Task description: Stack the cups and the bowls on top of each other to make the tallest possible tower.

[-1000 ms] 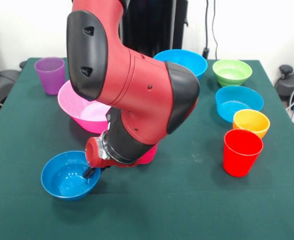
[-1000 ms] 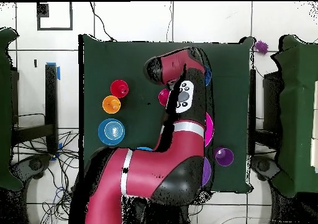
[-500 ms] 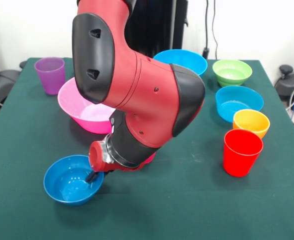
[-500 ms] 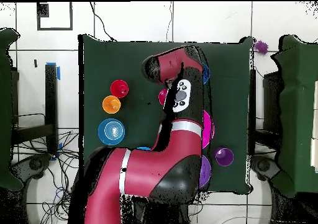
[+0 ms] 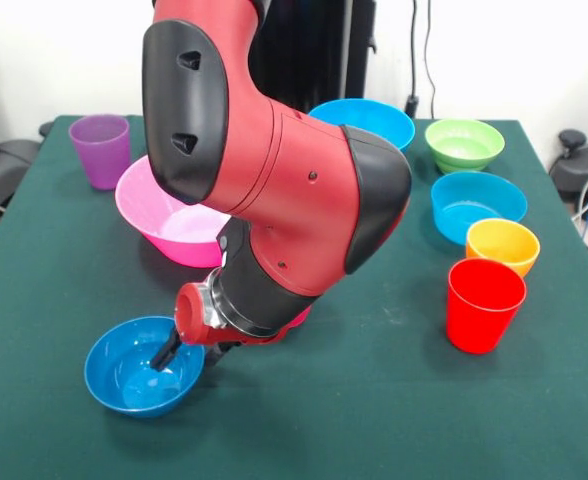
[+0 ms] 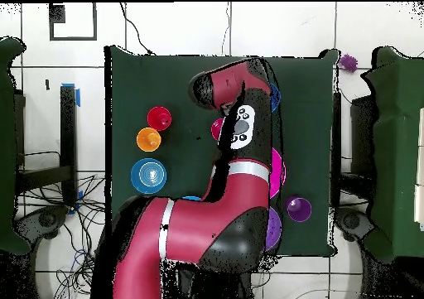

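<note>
My gripper [image 5: 187, 356] is open at the right rim of the small dark blue bowl [image 5: 139, 378] near the table's front left. One finger [image 5: 163, 353] is inside the bowl and the other is outside. A sliver of that bowl [image 6: 275, 98] shows beside the arm in the overhead view. The huge pink bowl [image 5: 169, 225] sits behind it, partly hidden by the arm. The purple cup [image 5: 102, 148] stands at the back left. The red cup [image 5: 485, 303], orange cup [image 5: 502, 244], cyan bowl [image 5: 477, 203] and green bowl [image 5: 464, 143] line the right side. The large blue bowl [image 5: 369, 118] is at the back. The arm hides most of the magenta cup [image 6: 217, 130].
The bulky red arm [image 5: 274, 180] covers the table's middle. In the overhead view a purple bowl's edge [image 6: 274, 227] peeks from under the arm near the purple cup [image 6: 298, 209]. Green cloth [image 5: 374, 400] lies open at the front right.
The gripper and the small dark blue bowl have moved together toward the table's front edge. The other cups and bowls have stayed in place.
</note>
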Tool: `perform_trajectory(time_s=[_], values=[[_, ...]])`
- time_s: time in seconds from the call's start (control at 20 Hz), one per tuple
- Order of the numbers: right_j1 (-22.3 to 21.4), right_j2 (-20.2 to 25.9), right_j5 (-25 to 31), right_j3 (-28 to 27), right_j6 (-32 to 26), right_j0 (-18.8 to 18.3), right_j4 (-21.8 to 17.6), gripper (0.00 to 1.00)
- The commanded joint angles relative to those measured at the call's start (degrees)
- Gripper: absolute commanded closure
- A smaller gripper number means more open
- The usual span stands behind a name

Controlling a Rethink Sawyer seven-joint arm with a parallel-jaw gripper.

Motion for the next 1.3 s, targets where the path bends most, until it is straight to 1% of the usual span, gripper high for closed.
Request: perform_trajectory(time_s=[0.05, 0.55, 1.0, 1.3], values=[[0.15, 3.80, 3.68, -0.91, -15.65, 1.00, -2.16, 0.00], [-0.68, 3.61, 3.96, -0.26, -15.39, 1.32, -1.96, 0.00], [-5.70, 2.15, 6.68, 4.60, -14.49, 2.65, -0.62, 0.00], [-8.21, 1.96, 5.99, 8.27, -13.45, 2.76, -0.05, 0.00]])
